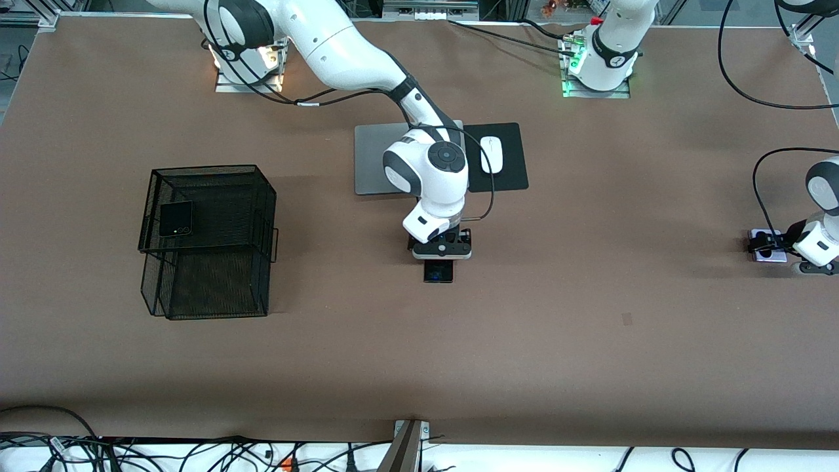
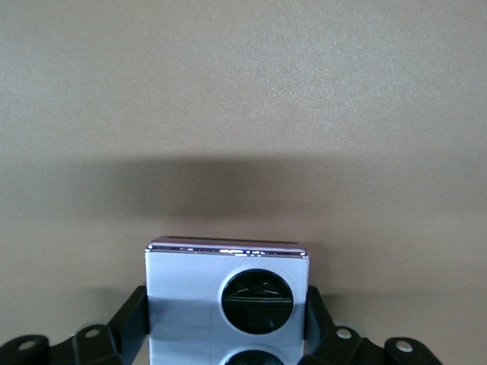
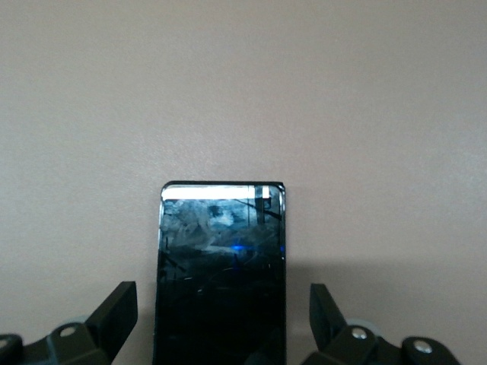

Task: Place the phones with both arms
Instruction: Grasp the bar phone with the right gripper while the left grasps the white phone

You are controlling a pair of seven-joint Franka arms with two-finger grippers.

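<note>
Gripping the lilac-white phone (image 2: 227, 296) at the table's left-arm end, the left gripper (image 1: 768, 245) is clamped onto it, while the right gripper (image 1: 440, 254) straddles the long black phone (image 3: 221, 274) mid-table, fingers apart.

front cam high, facing the bases across the table (image 1: 590, 341). each wrist cam looks down close on a phone: left lilac-white phone (image 2: 227, 300), right slim black phone (image 3: 221, 281); both also in front view.

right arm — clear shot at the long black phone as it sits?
Likely yes. The right end effector is low over the long black phone, fingers open with a gap either side, and nothing else lies between them.
</note>
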